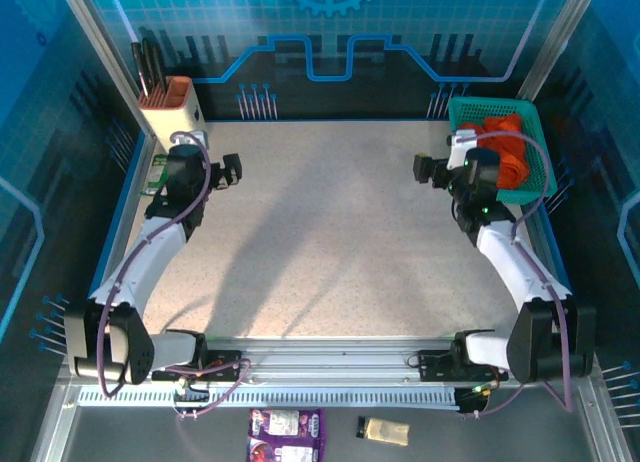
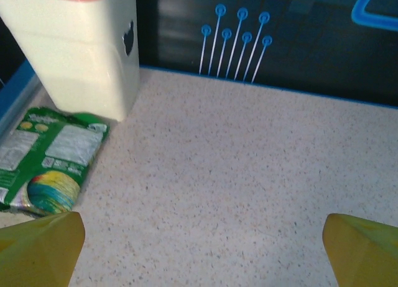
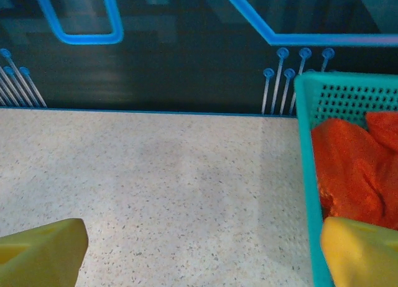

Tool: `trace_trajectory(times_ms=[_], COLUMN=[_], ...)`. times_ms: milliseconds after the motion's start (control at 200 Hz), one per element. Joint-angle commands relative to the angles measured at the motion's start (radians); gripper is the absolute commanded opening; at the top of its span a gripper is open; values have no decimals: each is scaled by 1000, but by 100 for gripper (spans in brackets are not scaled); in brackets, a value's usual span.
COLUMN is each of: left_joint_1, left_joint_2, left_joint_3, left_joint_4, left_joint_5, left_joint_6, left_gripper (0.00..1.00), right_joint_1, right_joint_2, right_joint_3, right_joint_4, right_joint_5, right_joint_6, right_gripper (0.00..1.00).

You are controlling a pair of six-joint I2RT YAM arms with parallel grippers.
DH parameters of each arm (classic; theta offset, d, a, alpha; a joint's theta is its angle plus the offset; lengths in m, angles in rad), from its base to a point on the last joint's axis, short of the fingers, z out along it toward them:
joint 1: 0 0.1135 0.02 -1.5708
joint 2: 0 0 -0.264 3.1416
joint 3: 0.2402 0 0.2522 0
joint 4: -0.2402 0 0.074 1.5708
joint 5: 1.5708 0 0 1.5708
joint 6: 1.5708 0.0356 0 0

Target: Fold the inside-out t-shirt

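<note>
Logging t-shirt (image 1: 512, 147): we find it bunched inside the basket (image 1: 485, 105), folding unstarted; right gripper (image 1: 427, 169) just beside basket, left gripper (image 1: 232, 169) well apart, both spread wide, holding nothing.

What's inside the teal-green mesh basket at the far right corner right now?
The teal-green plastic mesh basket holds the bright orange cloth t-shirt, bunched up. Anything beneath the cloth is covered, and from above the right arm hides the basket's left edge.

No readable text, green packet (image 2: 46, 163) illegible
</note>
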Motion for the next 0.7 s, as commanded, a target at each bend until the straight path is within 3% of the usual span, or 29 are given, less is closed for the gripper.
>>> trace_trajectory(times_ms=[0,160,380,695], left_joint_1=[8,8,8,6], left_joint_2=[35,51,92,116], left_joint_3=[66,90,114,107], left_joint_4=[-174,-206,-241,-233], left_joint_5=[102,241,394,488], left_joint_6=[-55,-93,-132,-169], left_gripper=[99,99,99,99], right_joint_1=[-68,-171,-278,-304], right_joint_2=[67,197,418,762], right_joint_3=[124,288,479,776], right_joint_4=[-221,-362,-482,-599], right_joint_5=[-4,-57,-89,-87], right_joint_6=[111,169,219,272], right_gripper=[93,83,77,65])
